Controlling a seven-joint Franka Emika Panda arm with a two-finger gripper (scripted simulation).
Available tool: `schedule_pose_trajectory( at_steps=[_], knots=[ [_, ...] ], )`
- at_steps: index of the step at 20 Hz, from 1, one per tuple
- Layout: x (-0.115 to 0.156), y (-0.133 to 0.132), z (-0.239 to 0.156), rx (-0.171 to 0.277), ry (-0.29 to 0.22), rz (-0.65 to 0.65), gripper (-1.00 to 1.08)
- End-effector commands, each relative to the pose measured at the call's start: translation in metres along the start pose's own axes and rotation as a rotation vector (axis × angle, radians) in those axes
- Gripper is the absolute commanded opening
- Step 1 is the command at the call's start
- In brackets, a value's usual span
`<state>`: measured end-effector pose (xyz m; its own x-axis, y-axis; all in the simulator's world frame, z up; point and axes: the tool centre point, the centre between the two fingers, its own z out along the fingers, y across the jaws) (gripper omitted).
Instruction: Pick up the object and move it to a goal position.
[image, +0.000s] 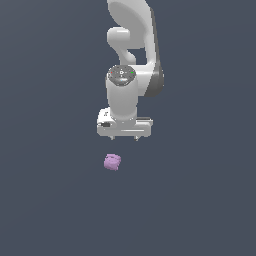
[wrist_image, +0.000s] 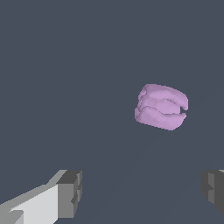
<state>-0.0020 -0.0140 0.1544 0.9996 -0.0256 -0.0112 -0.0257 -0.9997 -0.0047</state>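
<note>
**Fingers spread wide above the floor, purple lump lying free ahead of them**

From my station I see the gripper (image: 123, 138) hanging under the white arm (image: 131, 55), pointed down at the dark grey floor (image: 200, 200). In the wrist view its two fingertips (wrist_image: 70, 192) stand far apart, one at each side of the picture, with nothing but bare floor between them. So I read the hand as wide open and holding nothing.

The object (image: 112, 162) is a small light-purple lump resting on the floor. In the exterior view it lies below the white gripper bar, near it but clearly apart, and a little toward the exterior view's left of the bar's middle. It is much narrower than the bar. In the wrist view the object (wrist_image: 161, 106) shows beyond the line that joins the two fingertips, not between them, and nearer to the darker fingertip (wrist_image: 213, 189) than to the lighter one. No part of the hand touches it.

As for how it lies: the lump is roughly cube-shaped with rounded, bumpy edges. In the wrist view it looks slightly wider than tall, with creases running along that wider direction, roughly parallel to the line between the fingertips, tilted a little. The difference in its sides is small, so I cannot name a true long axis with confidence.
</note>
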Motion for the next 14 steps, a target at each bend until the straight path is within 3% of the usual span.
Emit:
schedule_pose_trajectory(
  at_steps=[1, 14],
  knots=[
    [0.000, 0.000, 0.000, 0.000, 0.000, 0.000, 1.00],
    [-0.003, -0.008, -0.010, -0.019, 0.001, -0.041, 1.00]
  ],
)
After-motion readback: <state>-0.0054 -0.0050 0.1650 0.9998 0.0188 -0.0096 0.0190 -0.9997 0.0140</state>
